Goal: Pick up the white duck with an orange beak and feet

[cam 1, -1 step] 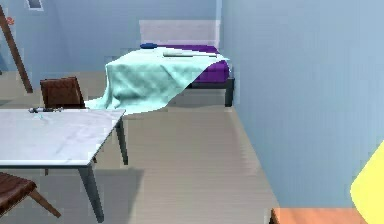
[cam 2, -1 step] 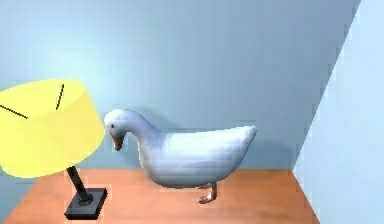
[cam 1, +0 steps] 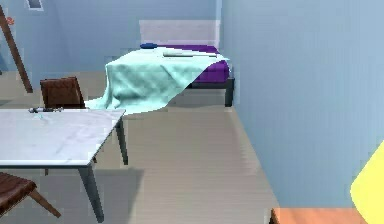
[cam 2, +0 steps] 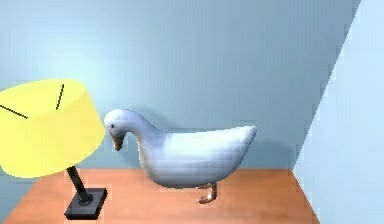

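Observation:
A white duck stands on a wooden tabletop in the arm side view, its body near the middle and its head turned to the view's left. Its beak and its leg look orange-brown. The duck stands close to a blue wall behind it.
A yellow-shaded lamp on a dark base stands left of the duck. In the forward view a white table with brown chairs sits at the left, a bed with a teal blanket lies ahead, and open floor runs between.

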